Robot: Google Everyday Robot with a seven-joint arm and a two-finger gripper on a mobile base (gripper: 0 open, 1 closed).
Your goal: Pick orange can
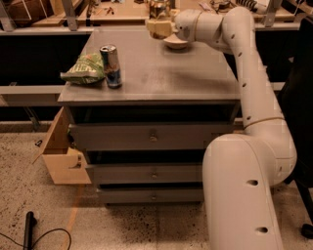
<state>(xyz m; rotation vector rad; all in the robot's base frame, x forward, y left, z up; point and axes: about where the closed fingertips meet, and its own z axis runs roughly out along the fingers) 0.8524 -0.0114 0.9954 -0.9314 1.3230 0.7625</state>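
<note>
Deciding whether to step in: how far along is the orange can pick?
Done: the gripper is closed on the orange can. In hand: the can is held apparently clear of the cabinet top. Left: only confirming the hold; the blue can stands untouched.

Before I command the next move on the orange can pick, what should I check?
1. The gripper shut on the orange can, at the tabletop's far edge: ok.
2. Can upright: ok.
3. Can base off the tabletop: ok.
4. The bowl right under the wrist: not ok, tight.
5. The blue can and chip bag well away, front-left corner: ok.
</note>
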